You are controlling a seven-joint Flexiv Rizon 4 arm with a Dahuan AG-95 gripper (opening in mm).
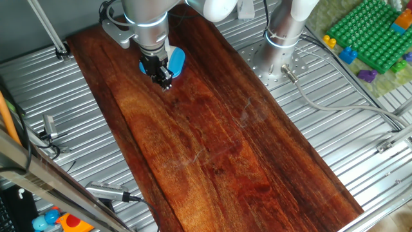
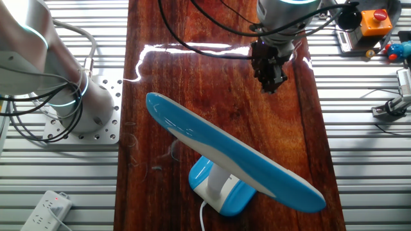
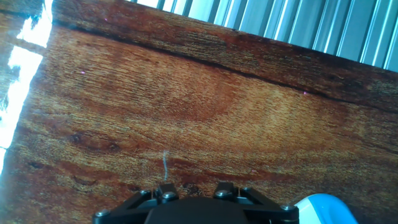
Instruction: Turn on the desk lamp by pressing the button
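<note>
1. Currently hovering over bare wooden board: gripper, well apart from desk lamp in the other fixed view.
2. Seen standing nearer that camera, lamp base under the long blue-edged head; button not visible anywhere, hidden beneath the head.
3. Finger state impossible to tell; tips out of frame in hand view, dark and merged elsewhere.
4. Likely hazards: clipping the overhanging head on approach, tipping or sliding the light lamp.
5. Also possible: pressing blind, landing beside the tiny button, pushing plain base instead.
6. Glimpsed at hand view's lower right corner: a sliver of lamp, suggesting poor alignment for now.
</note>
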